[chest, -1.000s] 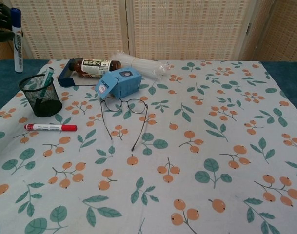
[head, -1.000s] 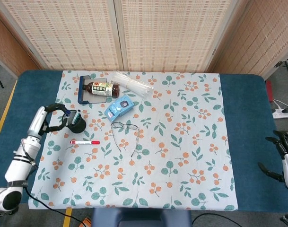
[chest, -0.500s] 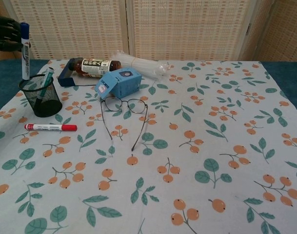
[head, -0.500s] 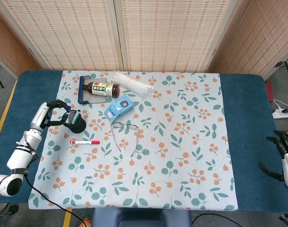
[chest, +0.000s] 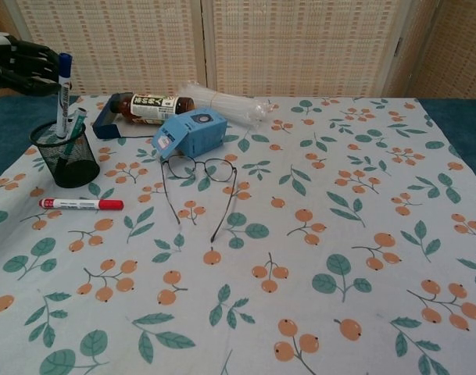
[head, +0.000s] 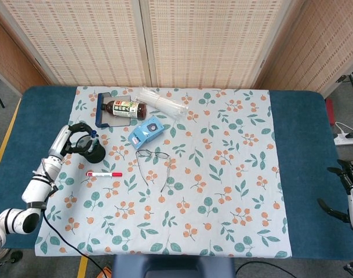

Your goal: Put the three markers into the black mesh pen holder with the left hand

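— Where is the left hand (chest: pixel 23 64)?

— Up at the table's left edge, right over the holder (chest: pixel 66 154). Its dark fingers (chest: pixel 36 69) are curled round the top of a blue marker (chest: pixel 62 94), which stands nearly upright with its lower end already inside the mesh.

— Anything else in the holder?

— A green marker (chest: pixel 72 131), leaning against the rim. The red marker (chest: pixel 81 204) lies flat on the cloth (chest: pixel 316 234) just in front of the holder, apart from it.

— And the right hand (head: pixel 347 197)?

— Only in the head view, low at the right edge, off the cloth. It holds nothing, fingers apart.

— What else is on the cloth?

— Glasses (chest: pixel 197 183) near the middle-left, a blue box (chest: pixel 191 131) behind them, a bottle (chest: pixel 148 105) lying in a blue stand (chest: pixel 105 121), and a clear bag (chest: pixel 226 104) beside it.
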{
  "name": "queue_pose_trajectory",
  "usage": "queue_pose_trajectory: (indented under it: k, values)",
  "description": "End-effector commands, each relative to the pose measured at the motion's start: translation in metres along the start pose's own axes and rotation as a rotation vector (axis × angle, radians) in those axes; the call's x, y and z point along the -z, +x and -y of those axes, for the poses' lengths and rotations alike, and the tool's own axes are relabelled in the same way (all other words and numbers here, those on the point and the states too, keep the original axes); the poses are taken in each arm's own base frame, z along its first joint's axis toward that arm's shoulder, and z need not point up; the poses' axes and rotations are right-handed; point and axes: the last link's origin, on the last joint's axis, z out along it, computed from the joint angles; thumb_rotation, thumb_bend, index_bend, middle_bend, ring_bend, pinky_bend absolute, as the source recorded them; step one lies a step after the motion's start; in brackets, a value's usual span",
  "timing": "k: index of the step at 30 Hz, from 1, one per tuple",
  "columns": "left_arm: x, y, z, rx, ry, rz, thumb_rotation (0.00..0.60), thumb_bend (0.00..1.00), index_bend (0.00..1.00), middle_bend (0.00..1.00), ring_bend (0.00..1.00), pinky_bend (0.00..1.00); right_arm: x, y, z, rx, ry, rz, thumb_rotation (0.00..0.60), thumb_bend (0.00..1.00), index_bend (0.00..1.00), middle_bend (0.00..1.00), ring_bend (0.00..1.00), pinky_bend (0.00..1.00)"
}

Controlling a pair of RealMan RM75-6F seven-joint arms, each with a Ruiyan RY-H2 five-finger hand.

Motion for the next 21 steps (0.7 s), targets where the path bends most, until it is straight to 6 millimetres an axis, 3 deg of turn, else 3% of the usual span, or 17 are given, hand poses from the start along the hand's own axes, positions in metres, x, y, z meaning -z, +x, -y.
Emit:
queue_pose_trajectory:
  k: [1, 5, 10, 14, 18, 21]
  values:
    - [-0.003, -0.001, 0.002, -0.015, 0.008, 0.004, 0.600, 0.40, 0.59, 0.58, 0.21, 0.21, 0.000, 0.000, 0.000, 0.001, -0.002, 0.001, 0.600, 0.10, 0.26, 0.12, 0.26, 0.16]
    - [-0.004, 0.001, 0.003, -0.024, 0.008, 0.004, 0.600, 0.40, 0.55, 0.55, 0.20, 0.21, -0.001, -0.001, 0.001, 0.003, 0.000, 0.005, 0.600, 0.10, 0.26, 0.12, 0.26, 0.16]
    - [-0.006, 0.002, 0.004, -0.102, 0.023, 0.046, 0.600, 0.40, 0.33, 0.27, 0.06, 0.15, -0.001, -0.001, 0.000, 0.005, -0.005, 0.009, 0.600, 0.10, 0.26, 0.14, 0.26, 0.16]
    - [-0.006, 0.005, 0.005, -0.148, 0.033, 0.069, 0.600, 0.40, 0.23, 0.12, 0.00, 0.11, 0.000, 0.000, 0.000, 0.003, -0.005, 0.006, 0.600, 0.10, 0.26, 0.14, 0.26, 0.16]
    - [-0.003, 0.005, 0.003, -0.157, 0.025, 0.080, 0.600, 0.40, 0.21, 0.05, 0.00, 0.09, -0.001, -0.001, 0.000, 0.001, -0.004, 0.009, 0.600, 0.10, 0.26, 0.14, 0.26, 0.16]
    - [0.014, 0.004, -0.008, -0.229, -0.048, 0.068, 0.600, 0.40, 0.21, 0.08, 0.00, 0.09, -0.001, -0.001, 0.000, 0.001, -0.003, 0.009, 0.600, 0.10, 0.26, 0.14, 0.26, 0.16]
